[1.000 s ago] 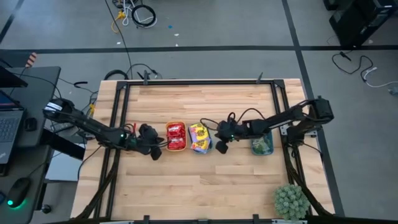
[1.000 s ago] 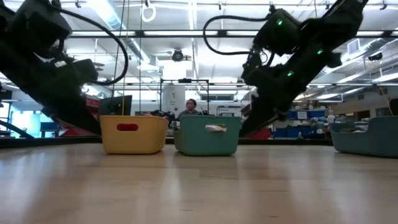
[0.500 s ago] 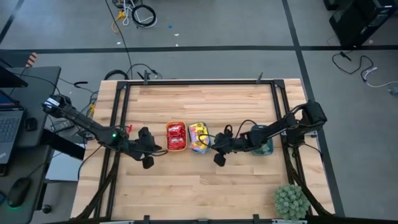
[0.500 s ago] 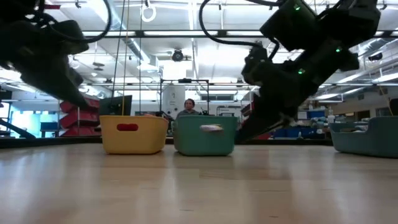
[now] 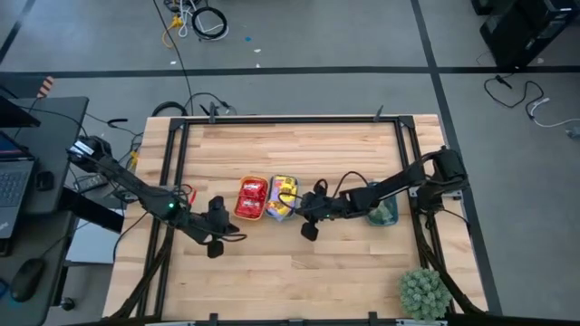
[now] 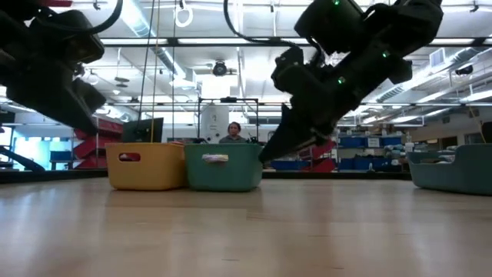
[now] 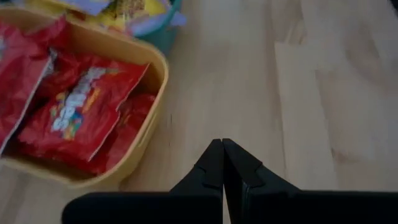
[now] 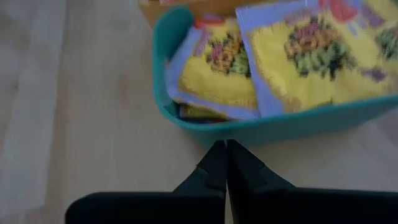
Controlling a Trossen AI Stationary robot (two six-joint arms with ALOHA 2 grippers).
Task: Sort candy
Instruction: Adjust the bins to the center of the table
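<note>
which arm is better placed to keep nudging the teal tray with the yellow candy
Right. The right end effector is shut, its tip against the teal tray of yellow candy; the left end effector sits shut by the yellow tray.

wooden table (image 5: pixel 290 272), three trays (image 5: pixel 251 198), plant (image 5: pixel 423 292)

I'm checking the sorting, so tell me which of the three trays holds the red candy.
The yellow-orange tray, nearest the left gripper, holds the red packets. The teal tray beside it holds yellow packets; the far teal tray's contents are unclear.

Red candy (image 7: pixel 74 112) — yellow candy (image 8: pixel 311 56) — in trays
</note>
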